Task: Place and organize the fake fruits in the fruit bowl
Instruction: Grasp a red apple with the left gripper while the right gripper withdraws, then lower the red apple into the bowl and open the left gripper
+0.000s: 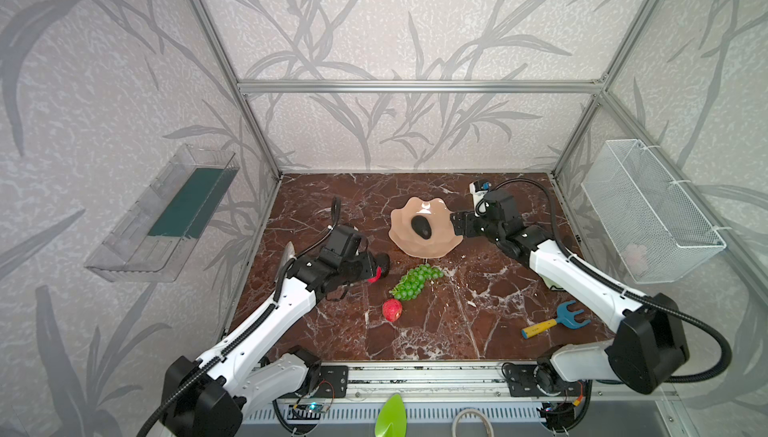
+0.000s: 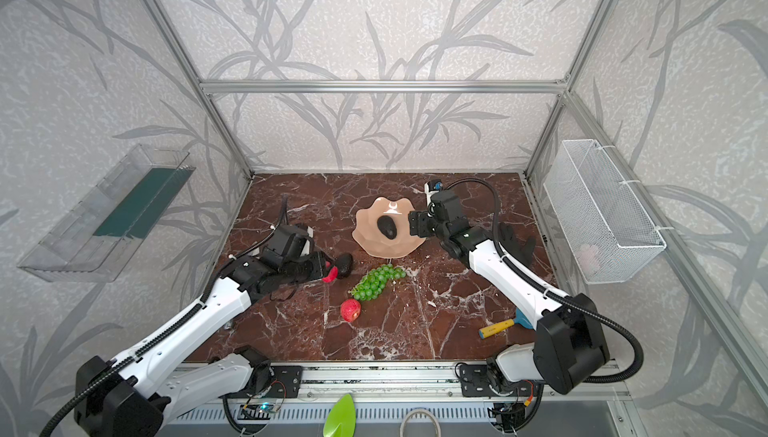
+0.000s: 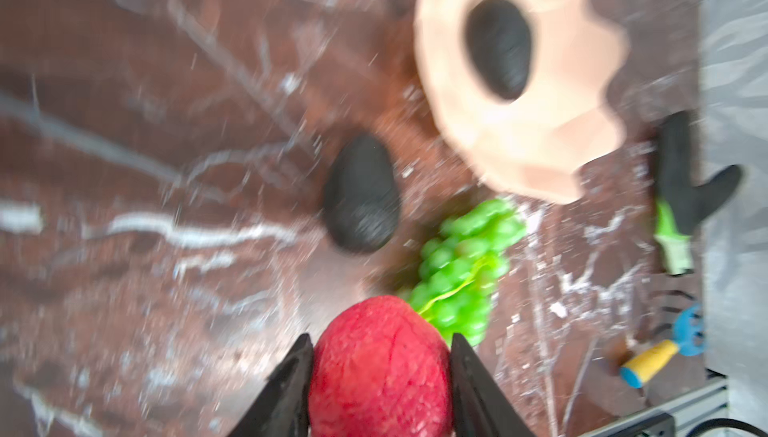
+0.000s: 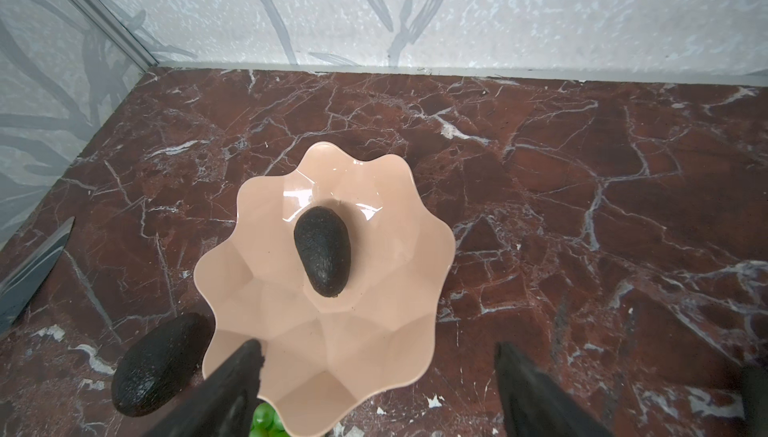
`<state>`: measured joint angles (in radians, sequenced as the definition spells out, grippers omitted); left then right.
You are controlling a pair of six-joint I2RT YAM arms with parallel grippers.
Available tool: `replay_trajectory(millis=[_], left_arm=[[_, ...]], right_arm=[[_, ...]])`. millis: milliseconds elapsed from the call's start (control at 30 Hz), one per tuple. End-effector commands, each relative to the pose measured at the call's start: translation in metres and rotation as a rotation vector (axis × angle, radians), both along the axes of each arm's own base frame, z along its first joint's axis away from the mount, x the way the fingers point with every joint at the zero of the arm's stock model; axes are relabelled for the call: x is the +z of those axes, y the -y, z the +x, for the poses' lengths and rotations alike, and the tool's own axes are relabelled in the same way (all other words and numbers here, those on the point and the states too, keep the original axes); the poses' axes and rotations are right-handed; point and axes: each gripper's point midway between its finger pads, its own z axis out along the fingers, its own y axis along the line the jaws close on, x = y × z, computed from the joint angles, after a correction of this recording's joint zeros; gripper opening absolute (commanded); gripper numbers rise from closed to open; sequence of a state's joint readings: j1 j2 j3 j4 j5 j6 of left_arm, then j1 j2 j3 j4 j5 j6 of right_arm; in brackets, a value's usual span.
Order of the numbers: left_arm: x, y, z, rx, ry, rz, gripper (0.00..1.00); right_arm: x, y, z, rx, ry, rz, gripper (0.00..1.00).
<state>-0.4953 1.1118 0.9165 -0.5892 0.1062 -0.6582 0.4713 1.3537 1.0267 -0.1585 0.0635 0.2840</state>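
1. Left gripper [image 3: 381, 337] was clamped on a strawberry [image 3: 380, 376], well apart from the fruit bowl [image 1: 434, 248].
2. A slip could be caused by the rounded fruit.
3. The adjacent avocado [image 1: 384, 263] could be knocked.

Peach-pink bowl [image 1: 444, 241]; blackish avocado [image 1: 422, 226]; red strawberry [image 1: 392, 310]; green grapes [image 1: 415, 282]; red-brown table [image 1: 436, 331], white-veined like marble; toy rake [image 1: 555, 321] blue-headed, yellow-handled; grey leaf-print walls [image 1: 374, 19].

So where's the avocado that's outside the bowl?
In both top views the avocado lies on the table, front-left of the bowl, beside the strawberry in the left gripper.
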Motion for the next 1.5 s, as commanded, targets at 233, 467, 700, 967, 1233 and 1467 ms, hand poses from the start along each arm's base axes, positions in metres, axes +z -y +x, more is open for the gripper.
replay_trajectory(millis=[233,467,700,967,1233,1467], left_arm=[[0.021,0.081,0.107,-0.19,0.099,-0.018,0.47],[-0.025,0.115,0.138,-0.245,0.004,0.025,0.47],[-0.067,0.129,0.142,-0.25,-0.074,0.05,0.46],[-0.084,0.138,0.151,-0.238,-0.114,0.052,0.47],[-0.096,0.139,0.152,-0.241,-0.156,0.068,0.55],[-0.088,0.137,0.15,-0.243,-0.143,0.07,0.63]], right_arm=[[0.015,0.03,-0.044,-0.037,0.01,0.027,0.87],[0.007,0.045,-0.066,-0.059,-0.01,0.007,0.87],[0.001,0.046,-0.069,-0.063,-0.021,0.011,0.87],[-0.001,0.043,-0.068,-0.055,-0.028,0.015,0.87],[-0.002,0.045,-0.068,-0.059,-0.028,0.004,0.87],[-0.002,0.043,-0.066,-0.058,-0.032,0.002,0.87]])
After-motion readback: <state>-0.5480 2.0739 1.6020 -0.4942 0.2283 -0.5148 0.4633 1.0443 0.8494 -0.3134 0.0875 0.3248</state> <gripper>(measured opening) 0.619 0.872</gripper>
